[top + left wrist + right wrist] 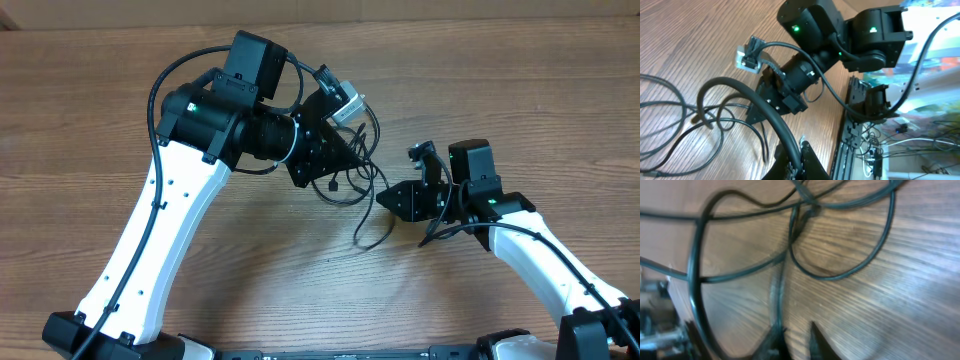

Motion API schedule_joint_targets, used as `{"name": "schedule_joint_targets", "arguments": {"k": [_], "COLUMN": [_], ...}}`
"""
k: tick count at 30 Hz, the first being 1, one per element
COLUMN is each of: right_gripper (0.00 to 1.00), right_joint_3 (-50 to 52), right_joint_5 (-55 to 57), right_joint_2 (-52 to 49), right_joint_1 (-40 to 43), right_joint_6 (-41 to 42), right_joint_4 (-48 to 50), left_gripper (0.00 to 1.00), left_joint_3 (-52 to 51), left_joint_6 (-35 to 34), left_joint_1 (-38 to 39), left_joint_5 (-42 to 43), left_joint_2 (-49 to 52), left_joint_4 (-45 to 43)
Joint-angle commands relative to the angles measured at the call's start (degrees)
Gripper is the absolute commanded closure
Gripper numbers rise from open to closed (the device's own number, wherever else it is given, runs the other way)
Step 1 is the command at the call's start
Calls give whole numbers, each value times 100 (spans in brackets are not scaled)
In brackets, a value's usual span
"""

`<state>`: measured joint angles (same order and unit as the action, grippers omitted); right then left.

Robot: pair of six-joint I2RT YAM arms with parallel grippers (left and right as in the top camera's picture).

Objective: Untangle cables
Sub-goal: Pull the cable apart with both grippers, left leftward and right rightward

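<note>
Several thin black cables [358, 190] lie in loose, glossy loops at the middle of the overhead frame, between my two arms on the wood-grain tabletop [500, 60]. Only the left wrist view shows the left fingers [807, 162] pressed together on one arching cord at its bottom edge. The blurred right wrist view shows the right fingers [817, 340] drawn close at bottom centre, with a strand running down to them. I cannot tell whether it is pinched.
</note>
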<state>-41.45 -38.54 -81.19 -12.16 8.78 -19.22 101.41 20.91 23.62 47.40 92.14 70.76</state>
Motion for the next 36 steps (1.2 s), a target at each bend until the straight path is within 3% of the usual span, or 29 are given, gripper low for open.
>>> {"name": "schedule_joint_targets", "arguments": {"k": [1, 8, 13, 19, 25, 36], "right_gripper": [96, 96, 96, 96, 96, 96], "right_joint_3": [-9, -754, -1679, -2496, -2575, -2575], "right_joint_5": [-4, -160, -289, -146, 667, 3060], "right_joint_2": [-4, 229, 568, 855, 949, 940], "right_joint_1": [-50, 352, 966, 2020, 3281, 5134], "right_joint_6": [-13, 496, 750, 1215, 1528, 1528], "right_joint_4": [177, 313, 308, 332, -83, -1832], "left_gripper": [96, 96, 96, 96, 96, 96], "left_joint_3": [162, 162, 162, 162, 162, 162], "left_joint_6": [-81, -688, -1193, -1915, -3101, -4006], "left_joint_1": [2, -24, -205, -660, -1366, -3742], "left_joint_5": [-507, -2872, -3849, -4699, -6583, -6712], "left_joint_2": [-142, -140, -140, -140, -140, -140], "left_joint_4": [50, 415, 487, 597, 1014, 1080]}}
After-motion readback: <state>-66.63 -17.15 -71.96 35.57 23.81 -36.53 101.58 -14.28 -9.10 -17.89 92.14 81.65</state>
